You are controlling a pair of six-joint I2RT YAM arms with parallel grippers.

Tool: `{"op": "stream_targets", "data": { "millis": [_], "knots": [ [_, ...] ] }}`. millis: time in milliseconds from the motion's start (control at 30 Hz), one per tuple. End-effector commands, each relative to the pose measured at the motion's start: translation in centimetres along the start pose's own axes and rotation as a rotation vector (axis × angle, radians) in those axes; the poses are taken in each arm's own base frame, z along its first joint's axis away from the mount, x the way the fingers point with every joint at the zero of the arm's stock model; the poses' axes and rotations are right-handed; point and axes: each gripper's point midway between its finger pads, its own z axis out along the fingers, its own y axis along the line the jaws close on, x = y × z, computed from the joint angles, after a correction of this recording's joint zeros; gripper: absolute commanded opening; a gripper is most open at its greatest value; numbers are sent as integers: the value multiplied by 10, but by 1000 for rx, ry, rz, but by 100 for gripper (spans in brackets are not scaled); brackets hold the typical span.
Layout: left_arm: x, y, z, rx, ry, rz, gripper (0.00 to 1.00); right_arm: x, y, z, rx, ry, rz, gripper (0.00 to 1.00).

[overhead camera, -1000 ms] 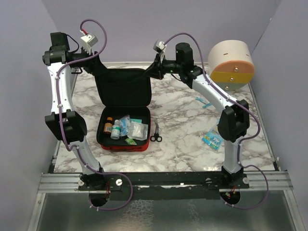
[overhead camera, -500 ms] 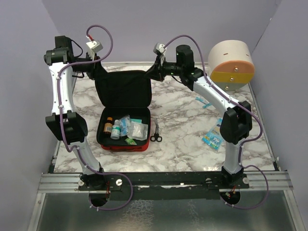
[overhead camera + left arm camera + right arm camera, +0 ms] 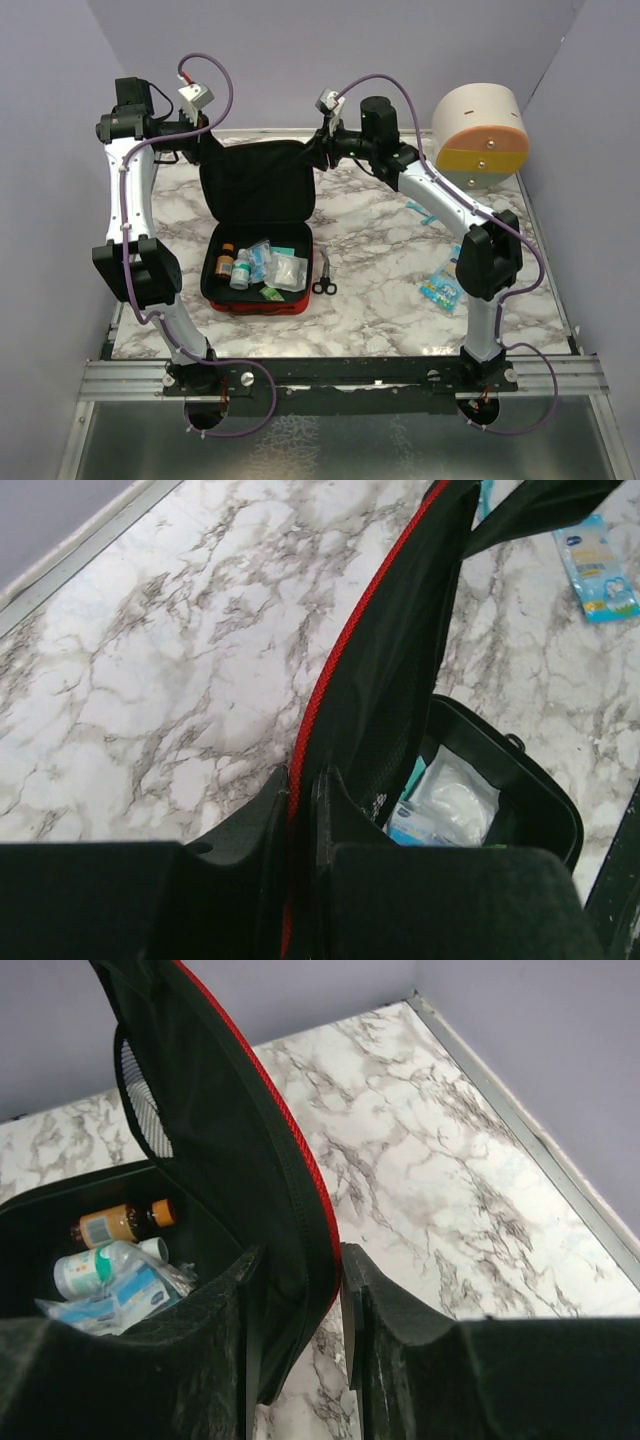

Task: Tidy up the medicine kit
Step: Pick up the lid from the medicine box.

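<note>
Left fingers (image 3: 248,825) are pinched shut on the lid (image 3: 400,650) of the medicine kit (image 3: 256,303). You can see the red zip trim run straight into the slit between them. Right fingers (image 3: 385,1310) stand apart, straddling the lid's other top corner. The rim lies close to the finger on the right of that view, black fabric shows across the gap to the other one, so no grip there.

Kit sits on the marble table (image 3: 380,250), left of centre, between the arms. Base is flat and the lid upright, with left gripper (image 3: 205,150) at its left top corner and right gripper (image 3: 315,155) at the right one.

Hard to read:
- From the top camera both sets of fingertips go black-on-black against the lid. You only get jaw state from the wrist views.
- The lid's outer face is turned away from the top camera.
- In the left wrist view the gripper body fills the bottom and the lid cuts off most of the base.
- In the right wrist view a finger covers the near contents.
- Labels are too small to read.

Materials:
- The shell is fabric with rounded corners, red outside, black lining, and a mesh pocket (image 3: 140,1090) in the lid.
- Inside are a brown bottle (image 3: 226,262), a white bottle (image 3: 241,272) and crinkly clear pouches (image 3: 288,270).
- Scissors (image 3: 324,277) with black handles lie just beside the base's right wall.
- A blue packet (image 3: 441,289) lies near the right arm.
- A round drawer container (image 3: 482,135), cream with orange and yellow fronts, sits in the far right corner.
</note>
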Motion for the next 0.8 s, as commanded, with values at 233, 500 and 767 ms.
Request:
{"op": "stream_targets", "data": {
  "millis": [233, 500, 767],
  "knots": [
    [-27, 73, -1, -337, -84, -22, 0, -15, -11, -25, 215, -14, 44, 37],
    [-46, 95, -8, -408, -107, 42, 0, 1, -15, -46, 319, 53, 93, 37],
    [-57, 63, -6, -282, -158, 67, 0, 66, -11, -69, 421, 301, 267, 33]
  ]
}}
